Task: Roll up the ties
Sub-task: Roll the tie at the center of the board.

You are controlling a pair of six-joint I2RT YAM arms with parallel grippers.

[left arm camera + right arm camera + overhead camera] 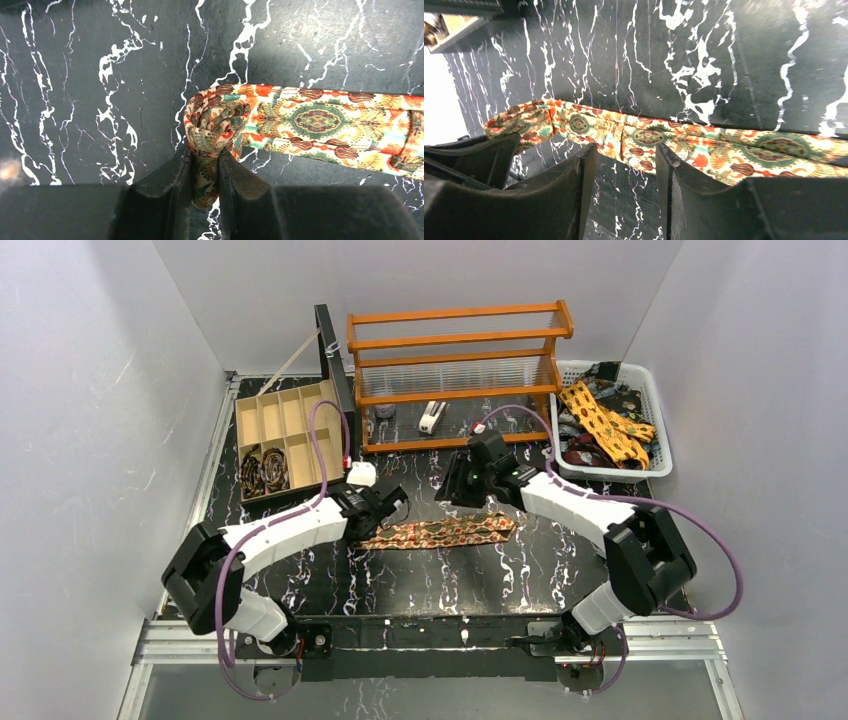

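A brown-red tie with green and gold motifs lies flat across the black marble table. Its left end is wound into a small coil. My left gripper is shut on the lower part of that coil; in the top view the left gripper sits at the tie's left end. My right gripper is open, with only bare table between the fingers. The tie's flat strip runs just past its fingertips. From above, the right gripper hovers over the strip's far side.
A white basket at the back right holds several loose ties. A wooden compartment box at the back left holds rolled ties. An orange rack stands behind. A small white object lies at the rack.
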